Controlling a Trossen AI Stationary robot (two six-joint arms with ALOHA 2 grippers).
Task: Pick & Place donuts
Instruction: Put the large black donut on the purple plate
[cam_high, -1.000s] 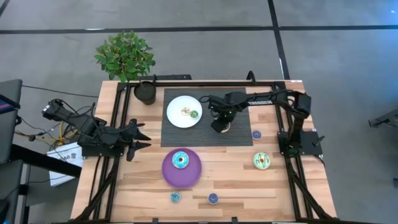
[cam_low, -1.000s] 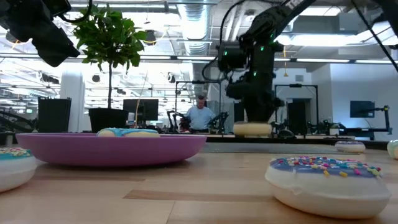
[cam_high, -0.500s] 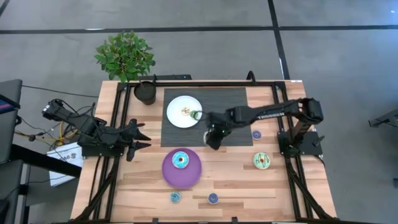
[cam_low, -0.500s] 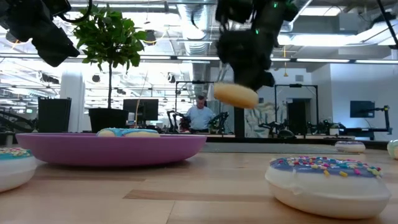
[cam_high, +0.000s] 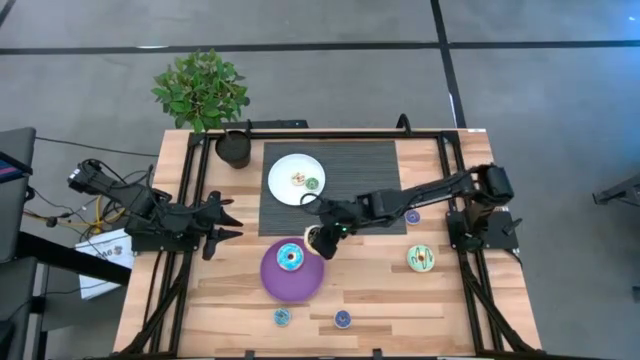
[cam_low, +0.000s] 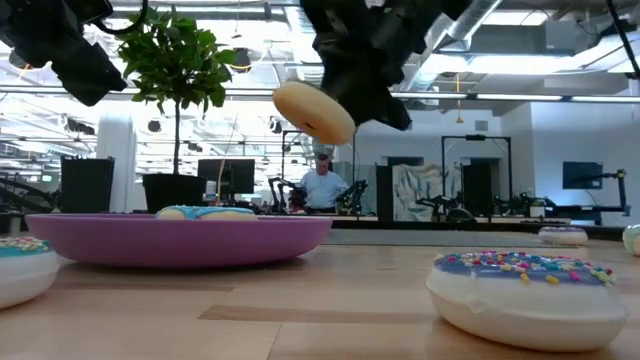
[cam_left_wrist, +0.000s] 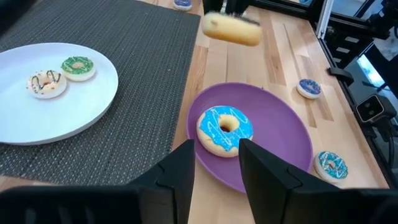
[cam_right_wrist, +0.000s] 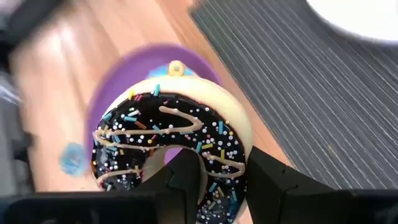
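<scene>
My right gripper (cam_high: 321, 240) is shut on the brown-and-cream donut (cam_right_wrist: 174, 149) and hovers over the far right rim of the purple plate (cam_high: 300, 285). A blue-iced donut (cam_high: 291, 258) lies flat on that plate. The green-iced donut (cam_high: 421, 259) rests on the wood to the right. Green (cam_high: 312, 184) and cream (cam_high: 298, 179) minis lie on the white plate (cam_high: 285, 190). Three more minis (cam_high: 282, 317) (cam_high: 343, 319) (cam_high: 412, 216) lie on the table. My left gripper (cam_high: 222, 224) waits open at the table's left edge. My right gripper pinches the brown-and-cream donut's ring (cam_right_wrist: 225, 169): one finger (cam_right_wrist: 186, 177) stands in the hole, the other (cam_right_wrist: 267, 180) outside the rim. The fingers reach down from above. The donut (cam_low: 313, 112) is lifted clear and tilted, high above the purple plate.
A dark ribbed mat (cam_high: 370, 165) covers the far middle of the table. A potted plant (cam_high: 200, 88) stands at the far left corner. Black frame rails run along both sides. A person sits in the room behind the table (cam_low: 322, 185).
My right gripper has raised the brown-and-cream donut off the dark mat and carried it toward the near left, to above the purple plate's rim. The donut has gone from lying flat to tilted in the air.
</scene>
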